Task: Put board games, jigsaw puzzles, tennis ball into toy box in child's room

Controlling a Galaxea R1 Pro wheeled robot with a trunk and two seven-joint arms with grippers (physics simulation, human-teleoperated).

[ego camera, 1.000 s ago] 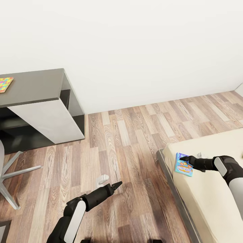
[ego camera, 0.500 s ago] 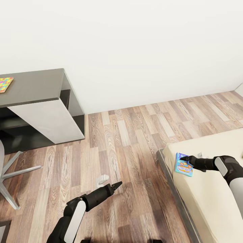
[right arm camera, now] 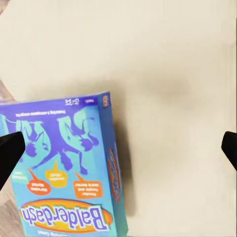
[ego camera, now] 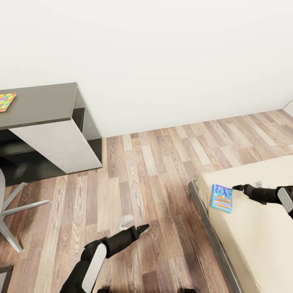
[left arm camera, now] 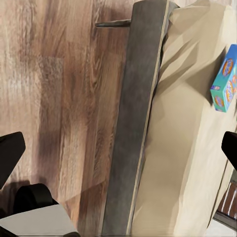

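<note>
You're parked between the bed [ego camera: 252, 228] and the worktop [ego camera: 40, 105], floor between them. The board game [ego camera: 221, 198], a flat blue box with cartoon art and orange lettering, lies face up on the mattress near the bed's foot corner, close to the frame edge. Your right gripper [ego camera: 239, 188] hovers just beside the box, not touching; fingers spread wide in the right wrist view, box between the tips but off to one side. Left gripper [ego camera: 143, 226] hangs over the floor, also open wide, holding nothing. Risk: box is thin and flat on soft bedding, so closing from here likely skids it toward the bed edge and off onto the floor, or pinches mattress only. One jigsaw puzzle [ego camera: 7, 101] sits at the worktop's far left edge.
</note>
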